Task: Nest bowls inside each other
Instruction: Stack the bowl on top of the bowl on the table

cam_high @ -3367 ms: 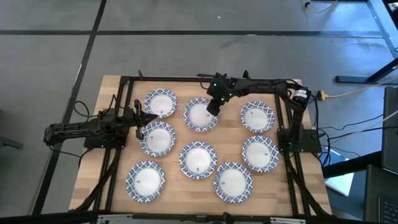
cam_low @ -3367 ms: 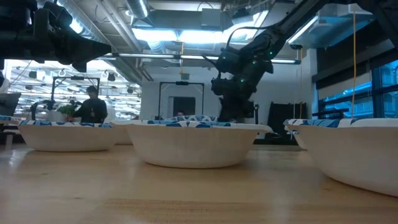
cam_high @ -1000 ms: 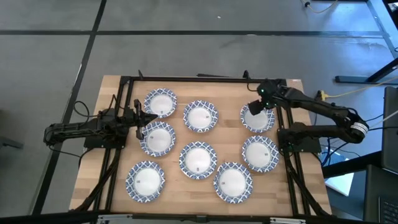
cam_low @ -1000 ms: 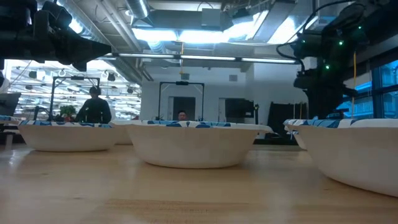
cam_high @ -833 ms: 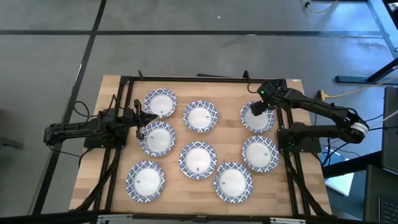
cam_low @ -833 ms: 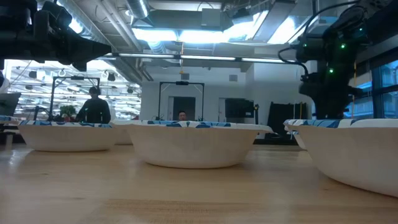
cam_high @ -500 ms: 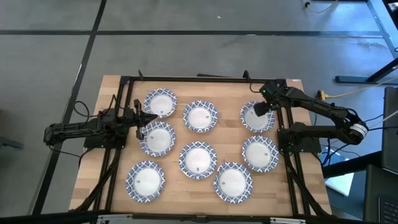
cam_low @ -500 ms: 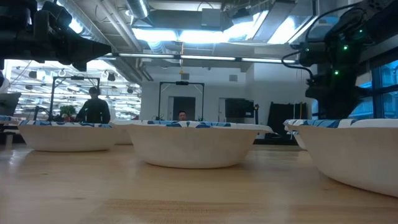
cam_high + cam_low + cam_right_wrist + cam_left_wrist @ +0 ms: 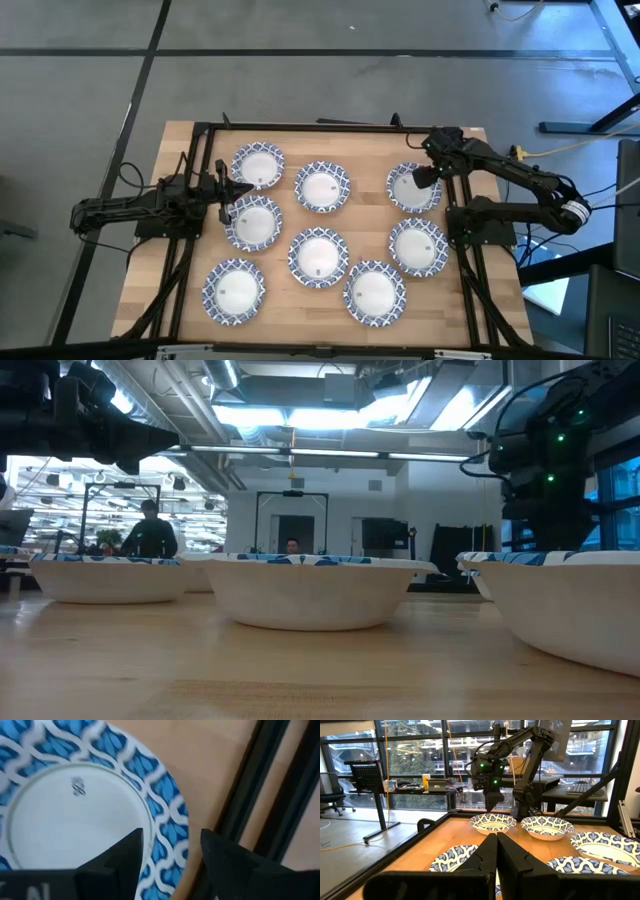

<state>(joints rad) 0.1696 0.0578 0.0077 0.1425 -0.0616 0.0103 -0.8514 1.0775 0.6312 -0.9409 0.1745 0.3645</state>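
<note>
You have eight bowls spread singly over the wooden table [image 9: 490,300], none nested yet. The far-right bowl [image 9: 413,187] sits by the right frame rail. Your right gripper [image 9: 424,178] hangs over that bowl's right rim, fingers spread apart on either side of the patterned edge, gripping nothing. Your left gripper [image 9: 226,190] waits at the left side with its fingers pressed together, empty, between the far-left bowl [image 9: 258,164] and the bowl [image 9: 253,221] nearer you.
</note>
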